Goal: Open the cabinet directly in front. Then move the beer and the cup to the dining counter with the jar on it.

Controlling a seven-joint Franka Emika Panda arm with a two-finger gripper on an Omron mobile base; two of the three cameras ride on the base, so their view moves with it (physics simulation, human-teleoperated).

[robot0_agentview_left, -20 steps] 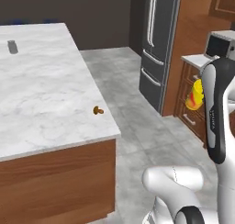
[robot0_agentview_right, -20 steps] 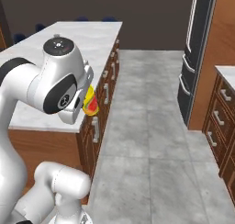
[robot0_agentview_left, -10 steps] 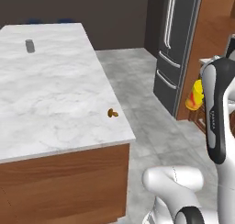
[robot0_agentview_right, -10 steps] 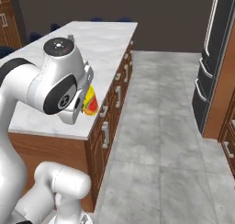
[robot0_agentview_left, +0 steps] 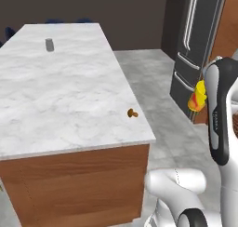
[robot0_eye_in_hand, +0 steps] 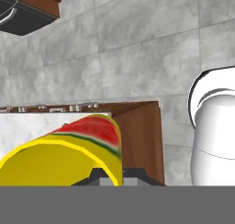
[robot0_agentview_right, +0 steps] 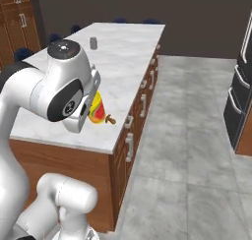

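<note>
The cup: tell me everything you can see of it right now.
The cup is bright yellow and cylindrical, with a red, watermelon-like band edged in green on its side. It looks smooth and glossy. In the hand view it lies close to the camera, its open mouth towards the lens, held in the gripper, which is shut on it. In the left base view it shows beside the arm, in the air over the floor; in the right base view it sits behind the hand, in front of the dining counter. Nothing else touches it.
</note>
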